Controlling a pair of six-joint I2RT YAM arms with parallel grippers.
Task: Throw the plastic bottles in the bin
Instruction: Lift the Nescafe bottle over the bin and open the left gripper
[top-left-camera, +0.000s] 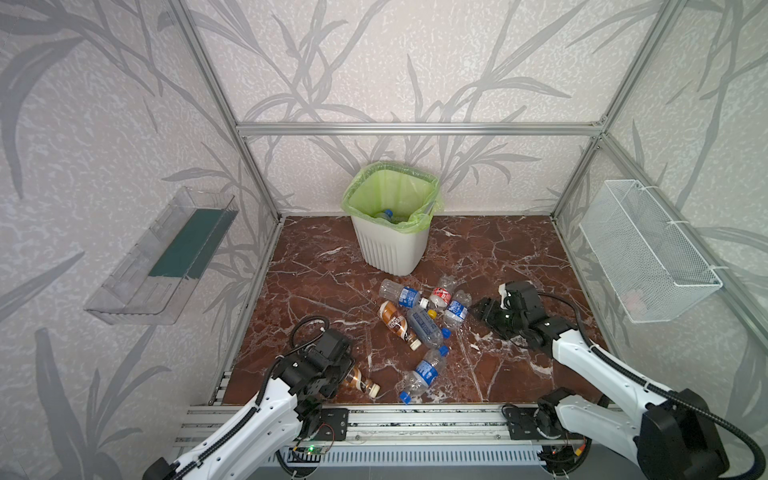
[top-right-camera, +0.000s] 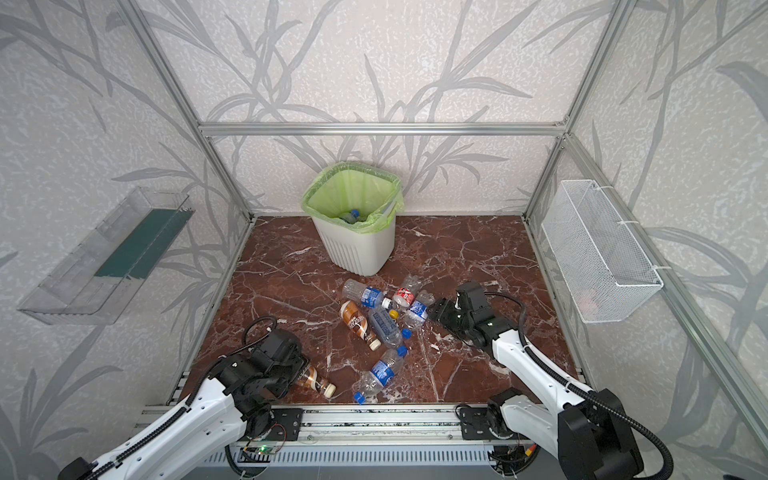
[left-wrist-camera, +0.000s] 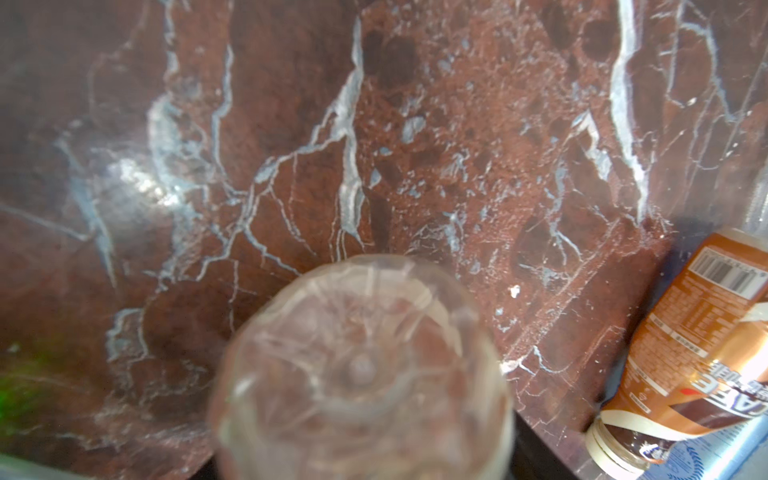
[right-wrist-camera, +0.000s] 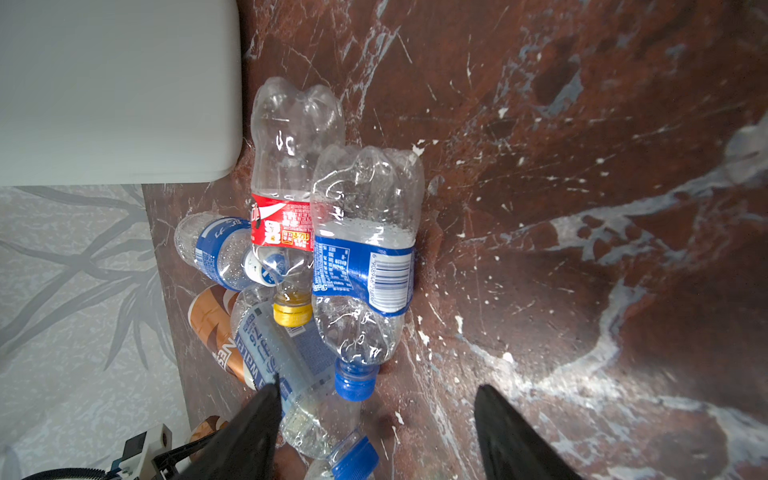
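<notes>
The pale-blue-labelled bottle (right-wrist-camera: 270, 357) bears the word "water" in large letters. The blue-labelled bottle (right-wrist-camera: 365, 270) carries a barcode, and its digits start with 6. The brown-gold bottle (left-wrist-camera: 681, 353) shows a barcode and big pale letters, cut off. The red-labelled bottle (right-wrist-camera: 282, 224) has print too small to read.

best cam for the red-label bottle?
Right wrist: the red-label bottle lies close and sharp, label and yellow cap clear, a blue-label bottle overlapping one side. Both top views show the bottle small and distant. Left wrist doesn't show it.
</notes>
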